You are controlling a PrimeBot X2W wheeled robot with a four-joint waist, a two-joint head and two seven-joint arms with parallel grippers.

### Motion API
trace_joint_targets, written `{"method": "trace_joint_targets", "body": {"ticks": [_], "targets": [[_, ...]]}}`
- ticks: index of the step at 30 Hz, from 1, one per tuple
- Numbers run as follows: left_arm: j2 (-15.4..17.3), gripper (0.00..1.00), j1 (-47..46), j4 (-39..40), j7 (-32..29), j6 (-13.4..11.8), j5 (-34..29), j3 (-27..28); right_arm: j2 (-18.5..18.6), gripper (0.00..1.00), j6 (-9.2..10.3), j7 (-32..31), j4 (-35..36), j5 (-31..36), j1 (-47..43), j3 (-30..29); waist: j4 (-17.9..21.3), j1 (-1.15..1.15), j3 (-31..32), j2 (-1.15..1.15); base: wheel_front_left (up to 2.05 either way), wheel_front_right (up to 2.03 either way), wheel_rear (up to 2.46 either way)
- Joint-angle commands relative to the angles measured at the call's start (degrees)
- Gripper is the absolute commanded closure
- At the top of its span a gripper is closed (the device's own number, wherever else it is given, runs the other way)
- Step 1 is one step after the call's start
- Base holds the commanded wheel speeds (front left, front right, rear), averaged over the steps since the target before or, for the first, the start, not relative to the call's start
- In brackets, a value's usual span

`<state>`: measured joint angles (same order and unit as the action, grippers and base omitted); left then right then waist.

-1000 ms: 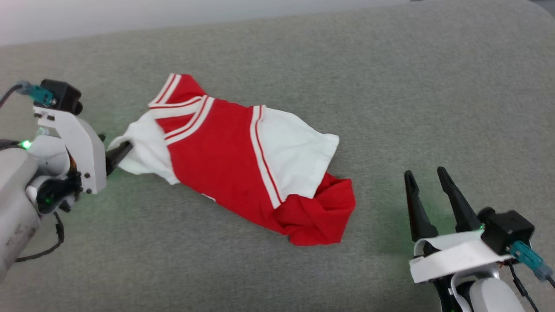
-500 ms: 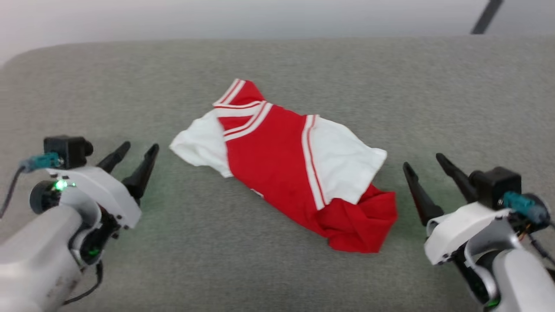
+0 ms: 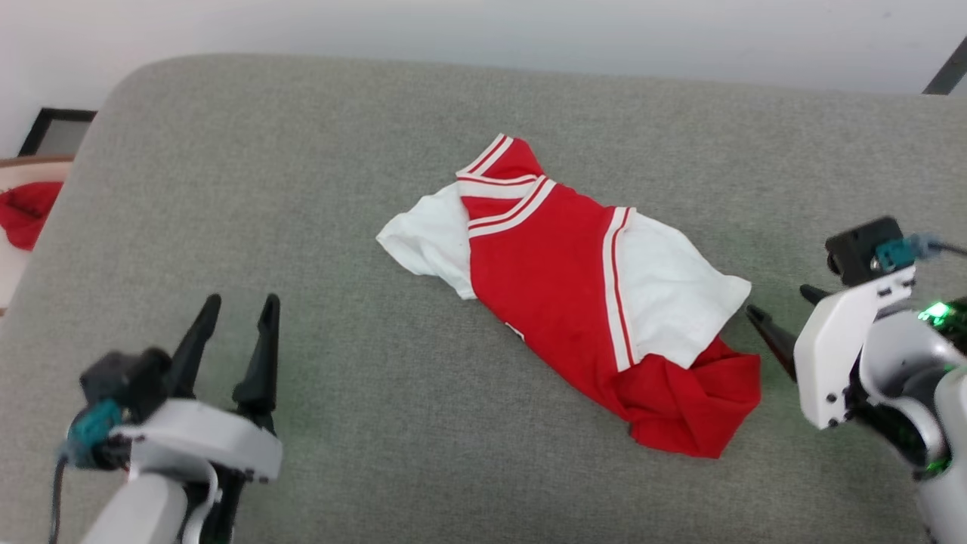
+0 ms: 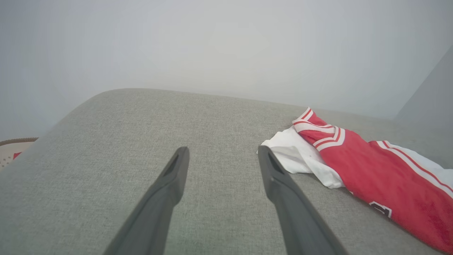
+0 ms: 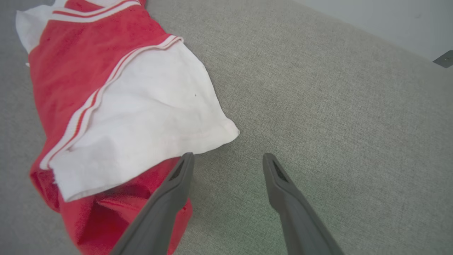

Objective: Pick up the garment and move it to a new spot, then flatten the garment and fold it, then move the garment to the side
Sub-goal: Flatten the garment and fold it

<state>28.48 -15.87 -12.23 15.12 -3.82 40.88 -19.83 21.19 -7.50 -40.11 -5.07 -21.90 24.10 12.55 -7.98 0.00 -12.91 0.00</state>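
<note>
Left gripper (image 3: 242, 302) has let go of the white sleeve end it was at a second ago and has backed off to the lower left of the head view. Head camera has swung too, so the garment's slide across the frame is camera, not cloth. Left jaws are spread wide with nothing between them, well apart from the garment (image 3: 559, 279).

Right gripper (image 3: 778, 301) has closed in on the opposite end. Its fingers are parted and empty, tips just beside the right white sleeve and the bunched red hem. In the right wrist view one finger overlaps the edge of the red bunch; contact or not, cannot tell.

Garment lies diagonally in the middle of the grey surface (image 3: 302, 189), collar toward the far side. Left sleeve is laid out. Right sleeve is lapped over the crumpled hem at the near-right corner.

Plain red cloth (image 3: 23, 211) sits off the left edge, not the target.

Judgement: move-to-new-spot looks done, since the shirt is set down and neither arm holds it. Flattening is the step in hand, folding not started. Hem bunch needs pulling out, and the right gripper is placed for it. With the left gripper away and nothing pinning the collar end, a tug could drag the whole shirt rather than smooth it.
</note>
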Motion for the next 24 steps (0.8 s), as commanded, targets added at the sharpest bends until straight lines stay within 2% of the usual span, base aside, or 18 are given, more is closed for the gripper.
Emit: {"method": "trace_joint_targets", "body": {"ticks": [1, 7, 12, 20, 21, 22, 23, 24], "targets": [[-0.73, 0.0, 1.04, 0.6, -0.04, 0.55, -1.21, 1.1, 0.7, 0.0, 0.02, -0.89, -0.05, -0.94, 0.98, 0.15, -0.53, 0.0, -0.71, 0.0, 0.0, 0.0, 0.0], [-7.76, 0.0, 7.11, 4.59, -0.03, 5.41, -10.94, 9.84, 2.57, 0.0, 0.02, -9.68, -2.53, -3.71, 6.89, 0.29, -1.75, 0.0, -2.87, 0.0, 0.0, 0.0, 0.0], [-12.68, 0.0, 8.28, 4.13, -0.03, 8.86, -15.37, 14.58, 3.7, 0.0, 0.02, -14.59, -5.06, -4.18, 11.0, 2.15, -2.71, 0.0, -4.48, 0.0, 0.0, 0.0, 0.0], [-17.05, 0.0, 7.35, 3.58, -0.03, 11.14, -19.48, 17.97, 3.35, 0.0, 0.02, -18.19, -9.92, -4.67, 13.89, 4.78, -3.66, 0.0, -6.09, 0.0, 0.0, 0.0, 0.0], [-17.34, 0.0, 7.33, 3.46, -0.03, 11.25, -19.79, 18.17, 3.43, 0.18, 0.02, -18.4, -10.13, -5.07, 14.0, 5.17, -3.74, 0.0, -6.17, 0.0, 0.0, 0.0, 0.0], [-17.63, 0.0, 7.29, 3.3, -0.03, 11.34, -19.94, 18.38, 3.53, 0.52, 0.02, -18.42, -10.37, -5.3, 14.13, 5.48, -3.83, 0.0, -6.26, 0.0, 0.0, 0.0, 0.0], [-17.91, 0.0, 7.21, 3.18, -0.03, 11.27, -20.09, 18.52, 3.62, 0.7, 0.02, -18.24, -10.58, -5.57, 14.15, 5.72, -3.89, 0.0, -6.33, 0.0, 0.0, 0.0, 0.0], [-18.05, 0.0, 7.16, 3.14, -0.03, 11.31, -20.19, 18.45, 3.81, 0.95, 0.02, -18.19, -10.67, -5.81, 14.15, 6.26, -3.94, 0.0, -6.32, 0.0, 0.0, 0.0, 0.0]]}}
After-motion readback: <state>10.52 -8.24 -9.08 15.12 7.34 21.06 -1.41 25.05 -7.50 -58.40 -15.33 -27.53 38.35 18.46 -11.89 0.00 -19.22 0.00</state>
